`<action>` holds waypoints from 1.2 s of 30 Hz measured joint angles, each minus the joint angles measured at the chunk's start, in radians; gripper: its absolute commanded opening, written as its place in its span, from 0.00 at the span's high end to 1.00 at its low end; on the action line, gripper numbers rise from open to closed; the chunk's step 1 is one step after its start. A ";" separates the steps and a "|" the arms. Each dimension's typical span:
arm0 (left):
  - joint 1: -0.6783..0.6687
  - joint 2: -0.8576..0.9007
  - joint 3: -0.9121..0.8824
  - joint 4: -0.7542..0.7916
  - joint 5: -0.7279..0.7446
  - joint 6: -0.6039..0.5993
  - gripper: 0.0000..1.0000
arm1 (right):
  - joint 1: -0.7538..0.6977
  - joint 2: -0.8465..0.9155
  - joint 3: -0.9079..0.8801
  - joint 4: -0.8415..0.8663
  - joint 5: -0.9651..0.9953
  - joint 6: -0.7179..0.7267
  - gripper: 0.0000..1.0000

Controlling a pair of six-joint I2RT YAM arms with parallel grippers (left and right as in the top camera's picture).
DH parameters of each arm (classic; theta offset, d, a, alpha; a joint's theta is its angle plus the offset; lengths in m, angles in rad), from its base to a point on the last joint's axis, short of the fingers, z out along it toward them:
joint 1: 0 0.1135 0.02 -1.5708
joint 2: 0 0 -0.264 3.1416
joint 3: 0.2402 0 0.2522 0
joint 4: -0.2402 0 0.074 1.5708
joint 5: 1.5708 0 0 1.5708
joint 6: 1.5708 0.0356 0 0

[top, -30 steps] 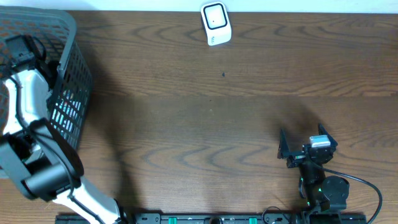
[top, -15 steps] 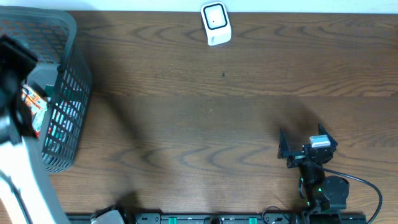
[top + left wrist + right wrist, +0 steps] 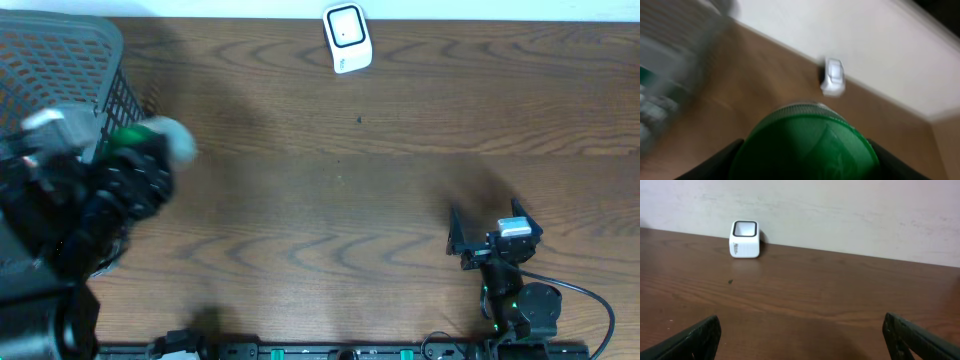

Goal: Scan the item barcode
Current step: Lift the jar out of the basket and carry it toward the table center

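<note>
Jaws of the left gripper (image 3: 802, 159) are clamped on either side of a green-topped item (image 3: 805, 135), which fills the lower middle of the left wrist view. Those of the right gripper (image 3: 807, 337) stand wide apart and empty, low over the worktop (image 3: 330, 200) at about 4 o'clock. Seen from overhead, the held item hangs at about 9 o'clock, just beside the rim of the grey basket (image 3: 60, 40). The white scanner (image 3: 346, 38) sits at 12 o'clock on the far edge, well apart from the item. Both views of the left arm are blurred, so the item is probably a capped bottle or tub, and its barcode cannot be found from here. The step in hand appears to be the carry toward the scanner. To do it well, bring the item in front of the scanner window and slow the arm. Turn the wrist until the label side, not the green top, faces the window, with the grip firm enough that the round body does not slip.
</note>
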 measured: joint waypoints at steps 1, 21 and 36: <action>-0.036 0.013 -0.005 -0.020 0.019 0.016 0.45 | 0.000 0.000 0.000 0.000 0.000 0.000 0.01; -0.605 0.569 -0.034 -0.134 0.150 0.571 0.45 | 0.000 0.000 0.000 0.000 0.000 0.000 0.01; -0.694 0.686 -0.037 -0.225 0.390 1.036 0.44 | 0.000 0.000 0.000 0.000 0.000 0.000 0.01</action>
